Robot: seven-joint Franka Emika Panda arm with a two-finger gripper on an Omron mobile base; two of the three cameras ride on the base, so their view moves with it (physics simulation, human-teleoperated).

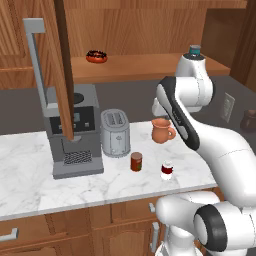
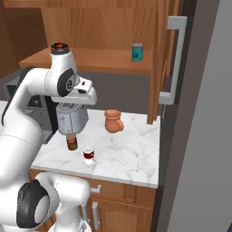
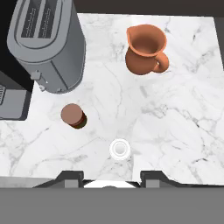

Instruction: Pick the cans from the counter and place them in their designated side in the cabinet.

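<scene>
Two cans stand on the white marble counter (image 1: 50,185) (image 2: 131,154) (image 3: 175,122). The reddish-brown can (image 1: 136,162) (image 2: 71,142) (image 3: 73,116) is in front of the toaster. The white can with dark red bands (image 1: 167,170) (image 2: 89,155) (image 3: 119,149) stands to its right, nearer the front edge. My gripper (image 3: 111,177) hangs high over the counter and looks straight down, open and empty, with the white can just ahead of its fingertips. The cabinet's shelf board (image 1: 140,65) (image 2: 99,61) runs above, and its narrow door (image 1: 64,70) (image 2: 159,59) is swung open.
A terracotta mug (image 1: 162,130) (image 2: 112,120) (image 3: 144,48) stands behind the cans. A silver toaster (image 1: 115,133) (image 3: 48,43) and a coffee machine (image 1: 75,130) sit to the left. On the shelf are a teal can (image 2: 137,52) and a doughnut (image 1: 96,56).
</scene>
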